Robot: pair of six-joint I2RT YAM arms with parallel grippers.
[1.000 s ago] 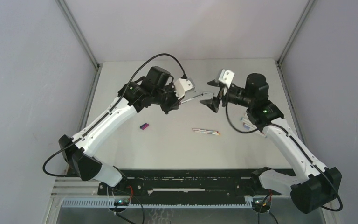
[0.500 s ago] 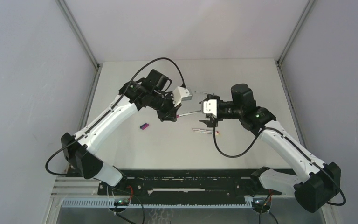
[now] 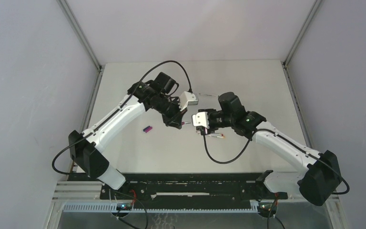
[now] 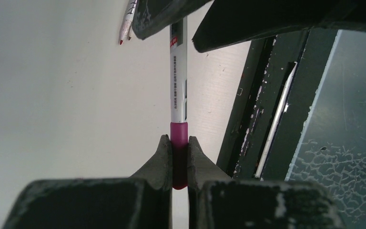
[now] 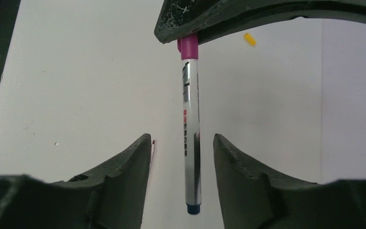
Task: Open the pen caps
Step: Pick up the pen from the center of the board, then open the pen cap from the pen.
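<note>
My left gripper (image 4: 179, 140) is shut on the magenta pen cap (image 4: 179, 131) of a white-barrelled pen (image 4: 178, 86) and holds it above the table. In the top view the left gripper (image 3: 179, 122) and the right gripper (image 3: 194, 126) face each other with this pen (image 3: 187, 123) between them. My right gripper (image 5: 181, 137) is open. Its fingers stand either side of the pen barrel (image 5: 191, 133) without touching it. The pen's dark blue end points into the right jaws. The magenta cap (image 5: 188, 47) sits in the left fingers at the top of the right wrist view.
Two more pens (image 3: 212, 135) lie on the table below the right gripper, and another pen (image 3: 208, 95) lies farther back. A purple cap (image 3: 147, 129) lies to the left. A yellow cap (image 5: 250, 39) lies on the table. The black front rail (image 4: 262, 109) is nearby.
My right arm has swung left and down toward the left gripper, and its open jaws now straddle the pen barrel. The left gripper has shifted slightly nearer, still holding the pen.
</note>
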